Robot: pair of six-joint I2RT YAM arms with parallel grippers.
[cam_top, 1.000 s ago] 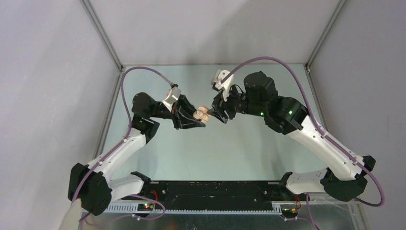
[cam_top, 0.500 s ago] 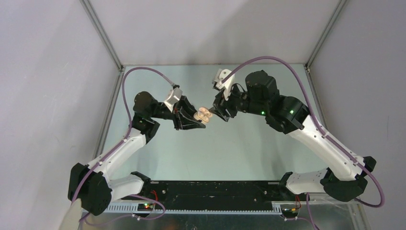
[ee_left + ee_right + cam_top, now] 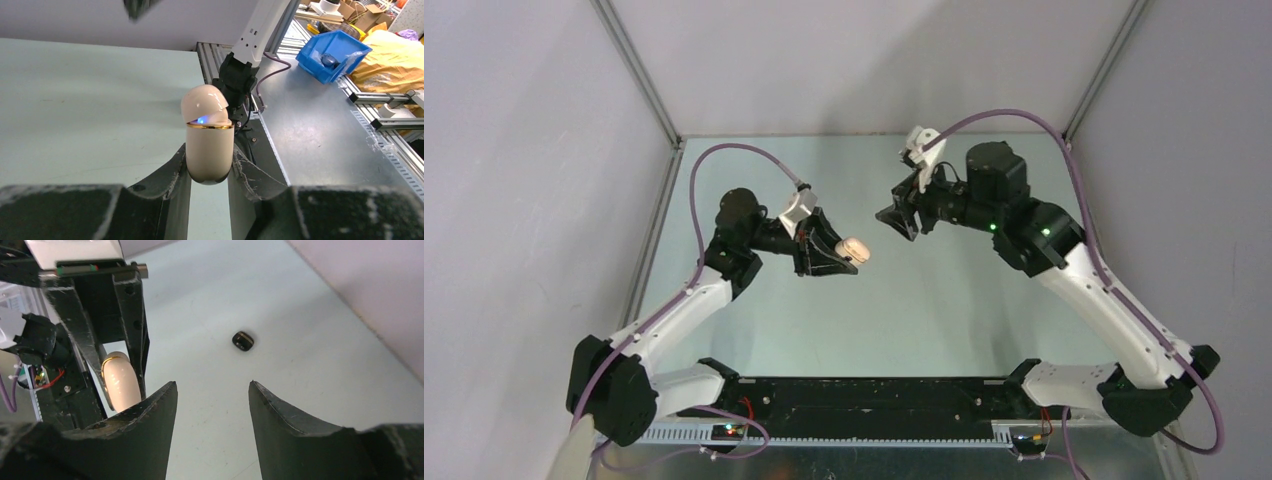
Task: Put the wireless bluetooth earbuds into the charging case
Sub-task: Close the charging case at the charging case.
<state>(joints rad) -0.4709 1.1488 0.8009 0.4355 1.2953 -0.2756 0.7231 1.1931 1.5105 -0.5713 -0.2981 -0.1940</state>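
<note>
My left gripper [image 3: 842,256] [image 3: 209,151] is shut on the lower half of a beige pebble-shaped charging case [image 3: 855,248] [image 3: 210,142], holding it above the table. The case has a gold rim, and its domed lid [image 3: 202,102] stands slightly ajar with a blue light glowing in the gap. No earbuds show inside it. My right gripper [image 3: 894,218] [image 3: 212,385] is open and empty, a short way right of the case [image 3: 120,385]. A small black piece with a gold edge [image 3: 243,341] lies on the table beyond it; I cannot tell whether it is an earbud.
Pale walls and aluminium frame posts [image 3: 639,70] enclose the green table [image 3: 904,310]. Off the table, past the right arm's base [image 3: 240,80], stands a blue bin [image 3: 332,47] on a grey bench.
My right gripper has drawn back to the right, away from the case. The case's lid, spread open earlier, has come down to nearly closed. The left gripper has dipped slightly with the case.
</note>
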